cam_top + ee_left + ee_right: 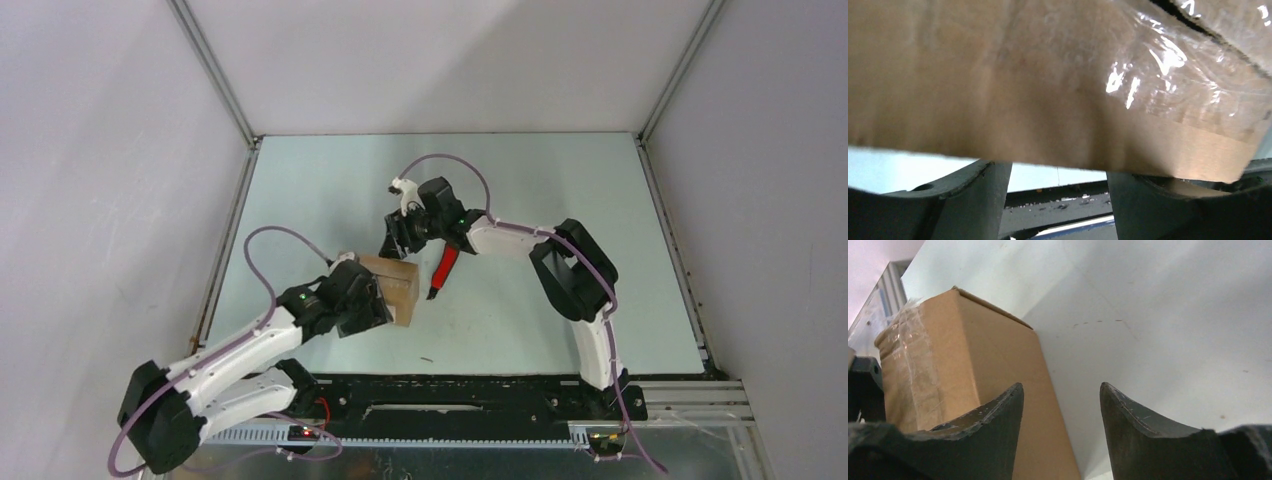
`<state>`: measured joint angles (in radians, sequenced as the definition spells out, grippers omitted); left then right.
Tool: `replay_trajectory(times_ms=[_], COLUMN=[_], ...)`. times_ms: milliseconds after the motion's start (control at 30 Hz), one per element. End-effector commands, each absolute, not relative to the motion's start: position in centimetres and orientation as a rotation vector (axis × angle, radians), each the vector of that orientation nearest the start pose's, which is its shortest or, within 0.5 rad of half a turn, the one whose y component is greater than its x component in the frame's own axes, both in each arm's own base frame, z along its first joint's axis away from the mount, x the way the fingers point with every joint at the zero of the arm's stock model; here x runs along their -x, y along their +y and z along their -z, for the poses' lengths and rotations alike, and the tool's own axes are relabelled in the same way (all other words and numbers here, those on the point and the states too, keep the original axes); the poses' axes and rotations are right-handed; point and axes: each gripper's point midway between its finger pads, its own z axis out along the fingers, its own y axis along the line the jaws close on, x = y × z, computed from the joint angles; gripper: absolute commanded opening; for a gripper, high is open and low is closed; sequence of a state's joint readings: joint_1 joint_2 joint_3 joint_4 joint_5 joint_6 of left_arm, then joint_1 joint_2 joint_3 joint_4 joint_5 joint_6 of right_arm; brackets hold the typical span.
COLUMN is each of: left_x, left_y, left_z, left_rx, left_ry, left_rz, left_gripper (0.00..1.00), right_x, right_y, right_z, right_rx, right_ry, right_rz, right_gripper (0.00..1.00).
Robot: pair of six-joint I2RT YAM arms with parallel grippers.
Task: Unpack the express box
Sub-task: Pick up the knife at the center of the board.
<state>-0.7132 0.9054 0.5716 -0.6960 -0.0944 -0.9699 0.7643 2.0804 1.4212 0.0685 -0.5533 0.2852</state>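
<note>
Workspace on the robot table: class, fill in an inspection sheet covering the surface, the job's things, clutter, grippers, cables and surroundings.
Surface: pale table, a few faint marks.
Job's things: express box, brown cardboard with clear tape, left of the table's middle.
Clutter: red-and-black utility knife lying just right of the box, under the right arm; small dark speck near the front edge.
Grippers: left gripper part open at the box's near side; right gripper open, nothing between its fingers, close to the box's far side.
Cables: purple cable looping off each arm, not touching the box.
Surroundings: plain grey walls, metal frame rails; nothing else seen.
</note>
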Motion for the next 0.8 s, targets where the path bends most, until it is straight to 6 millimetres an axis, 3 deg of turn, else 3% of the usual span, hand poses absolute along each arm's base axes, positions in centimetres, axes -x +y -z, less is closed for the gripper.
replay_trajectory(times_ms=[0,67,200,300,367,500,667,767], left_x=[-19.4,-20.1,-21.4,-22.2,-22.5,-22.2,-20.1,-19.1], left_y=[-17.6,-18.1,-18.8,-18.5,-18.5,-18.9,-18.8,-18.5], left_z=[-9.2,-9.4,-9.8,-9.7,-9.8,-10.8,-12.5,-12.9], left_rx=[0.310,0.315,0.304,0.303,0.296,0.235,0.178,0.157], left_ry=[2.530,2.512,2.494,2.494,2.491,2.492,2.483,2.475], left_rz=[0.533,0.560,0.581,0.572,0.578,0.618,0.703,0.731], left_gripper=[0.70,0.70,0.70,0.70,0.71,0.74,0.79,0.81], right_x=[-33.6,-35.9,-38.4,-38.5,-38.2,-38.2,-38.1,-37.9], right_y=[43.5,41.3,34.9,30.3,28.5,27.3,27.3,28.2], right_z=[-12.4,-13.5,-13.9,-12.2,-10.8,-7.9,-5.3,-4.8], right_rx=[0.737,0.586,0.318,0.193,0.153,0.104,0.045,0.073], right_ry=[2.116,2.150,2.243,2.324,2.368,2.434,2.505,2.497], right_rz=[-1.086,-0.982,-0.728,-0.521,-0.420,-0.324,-0.264,-0.203], right_gripper=[0.61,0.63,0.67,0.68,0.68,0.67,0.65,0.66])
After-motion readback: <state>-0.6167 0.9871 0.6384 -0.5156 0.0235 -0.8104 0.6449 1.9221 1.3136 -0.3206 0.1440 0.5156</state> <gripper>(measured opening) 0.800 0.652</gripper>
